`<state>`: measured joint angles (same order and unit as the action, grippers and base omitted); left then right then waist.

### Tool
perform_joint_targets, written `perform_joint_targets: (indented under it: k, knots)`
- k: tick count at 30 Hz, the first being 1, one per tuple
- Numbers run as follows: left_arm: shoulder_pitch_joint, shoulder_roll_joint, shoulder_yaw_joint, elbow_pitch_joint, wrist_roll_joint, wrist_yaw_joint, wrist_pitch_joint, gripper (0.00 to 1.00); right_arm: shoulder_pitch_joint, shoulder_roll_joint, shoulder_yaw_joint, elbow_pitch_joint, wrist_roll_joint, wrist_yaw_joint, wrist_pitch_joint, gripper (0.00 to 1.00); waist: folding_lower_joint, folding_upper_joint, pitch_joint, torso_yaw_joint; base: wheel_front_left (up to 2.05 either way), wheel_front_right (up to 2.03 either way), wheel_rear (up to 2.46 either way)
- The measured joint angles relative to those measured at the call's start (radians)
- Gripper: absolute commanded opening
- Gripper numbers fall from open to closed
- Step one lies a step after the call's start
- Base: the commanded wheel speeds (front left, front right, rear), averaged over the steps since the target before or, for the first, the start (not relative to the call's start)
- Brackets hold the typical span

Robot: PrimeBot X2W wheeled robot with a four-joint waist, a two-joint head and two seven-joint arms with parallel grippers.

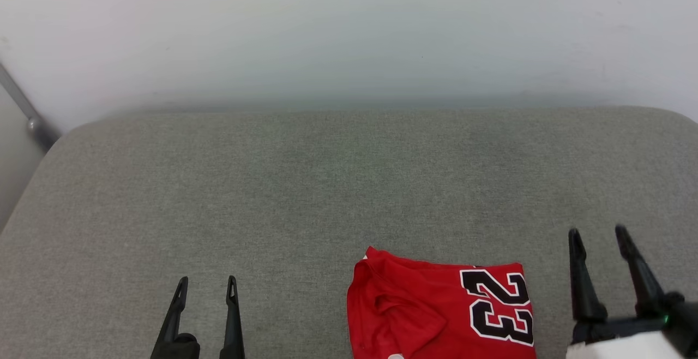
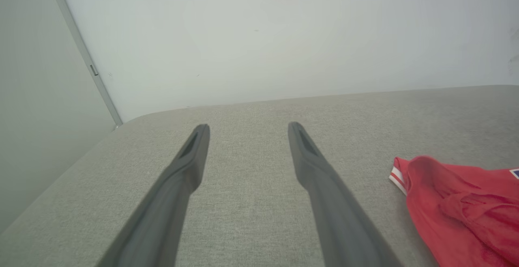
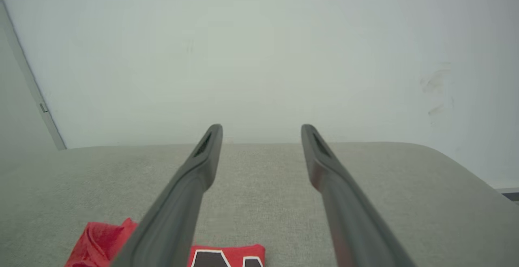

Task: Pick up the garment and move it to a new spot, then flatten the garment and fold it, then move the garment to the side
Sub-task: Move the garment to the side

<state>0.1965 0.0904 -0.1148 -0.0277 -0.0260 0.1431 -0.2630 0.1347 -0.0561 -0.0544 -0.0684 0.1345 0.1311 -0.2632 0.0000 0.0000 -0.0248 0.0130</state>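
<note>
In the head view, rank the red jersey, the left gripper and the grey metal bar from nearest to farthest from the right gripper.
1. Red jersey: just left of the right gripper, not touching it.
2. Left gripper: farther left, at the lower left.
3. Grey metal bar: far upper left.

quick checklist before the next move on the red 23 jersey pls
1. Left gripper open with nothing between its fingers: ok.
2. Right gripper open with nothing between its fingers: ok.
3. Garment folded into a compact rectangle: ok, though its near edge is cut off at the bottom of the head view.
4. Garment lies between the two grippers, touching neither: ok.
5. Top layer smooth: not ok, the part nearer the left gripper is creased and bunched.
6. Bare grey cushion to the left of and beyond the garment, to shift it onto: ok.
</note>
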Motion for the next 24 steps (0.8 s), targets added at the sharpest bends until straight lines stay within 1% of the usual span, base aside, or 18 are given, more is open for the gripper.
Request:
perform_joint_targets:
  k: [2,5,6,9,11,14,16,17,18,21,24]
  knots:
    - [0.0,-0.001,0.001,0.0,0.0,-0.001,0.0,1.0,-0.026,-0.011,0.001,-0.006,-0.005,0.0,0.0,1.0,0.0,0.0,0.002,-0.001,0.0,0.0,0.0]
    - [-0.001,-0.003,0.001,0.001,0.003,-0.003,0.0,1.0,-0.122,-0.07,-0.003,-0.011,-0.006,0.0,0.0,1.0,0.0,0.0,0.008,-0.003,0.0,0.0,0.0]
    - [-0.001,-0.003,0.002,0.002,0.003,-0.004,0.0,1.0,-0.155,-0.094,-0.001,-0.01,-0.005,0.0,0.013,1.0,0.0,0.0,0.01,-0.003,0.0,0.0,0.0]
    - [-0.003,-0.004,0.002,0.003,0.004,-0.008,0.0,1.0,-0.251,-0.17,0.022,-0.001,0.025,0.0,0.098,1.0,0.0,0.0,0.017,-0.001,0.0,0.0,0.0]
    - [-0.009,-0.005,0.003,0.003,0.004,-0.011,0.0,1.0,-0.302,-0.229,0.057,0.01,0.067,0.0,0.2,1.0,0.0,0.0,0.021,0.0,0.0,0.0,0.0]
    - [-0.015,-0.007,0.002,0.002,0.005,-0.011,0.0,1.0,-0.342,-0.318,0.128,0.047,0.203,0.0,0.406,1.0,0.0,0.0,0.032,0.003,0.0,0.0,0.0]
    - [-0.02,-0.008,0.001,0.002,0.005,-0.012,0.0,1.0,-0.362,-0.4,0.185,0.059,0.291,0.0,0.548,1.0,0.0,0.0,0.043,0.005,0.0,0.0,0.0]
    - [-0.026,-0.01,0.001,0.001,0.005,-0.012,0.0,1.0,-0.369,-0.477,0.239,0.061,0.388,0.0,0.673,1.0,0.0,0.0,0.056,0.006,0.0,0.0,0.0]
    - [-0.026,-0.01,0.001,0.001,0.005,-0.012,0.0,1.0,-0.369,-0.477,0.239,0.061,0.388,0.0,0.673,1.0,0.0,0.0,0.056,0.006,0.0,0.0,0.0]
    - [-0.044,-0.012,0.001,-0.001,0.005,-0.012,0.0,1.0,-0.372,-0.566,0.303,0.058,0.534,0.0,0.841,1.0,0.0001,0.0,0.08,0.008,0.0,0.0,0.0]
    - [-0.062,-0.013,0.0,-0.001,0.005,-0.016,0.0,1.0,-0.372,-0.625,0.329,0.065,0.646,0.0,0.956,1.0,0.0,0.0,0.106,0.011,0.0,0.0,0.0]
